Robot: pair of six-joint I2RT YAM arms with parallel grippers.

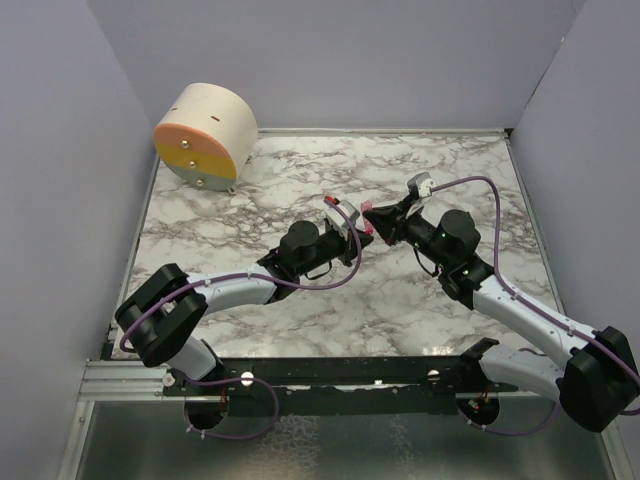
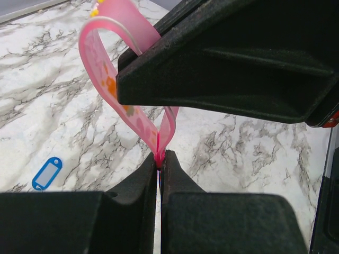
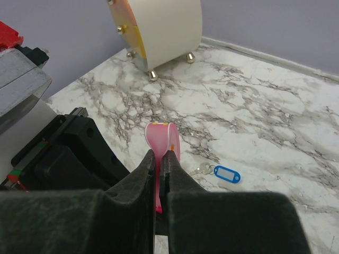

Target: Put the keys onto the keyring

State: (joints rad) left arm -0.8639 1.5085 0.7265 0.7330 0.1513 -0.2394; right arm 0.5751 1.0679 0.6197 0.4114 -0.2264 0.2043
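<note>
While they meet mid-table, the left gripper [image 2: 160, 159] and right gripper [image 3: 159, 154] each clamp the pink keyring [image 2: 96, 62], seemingly a looped strap. The key [image 3: 226, 174] lies on the table [image 3: 265, 121], at the keyring's three o'clock from the right wrist.

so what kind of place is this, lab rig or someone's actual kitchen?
Most likely a lab robot cell, not a home: plain walls box in a marble-pattern tabletop, and the arms mount on a metal rail at its near edge.

Pink keyring [image 2: 99, 67] held aloft, bent into a loop — blue-tagged key [image 3: 226, 173] lies flat, well apart.
</note>
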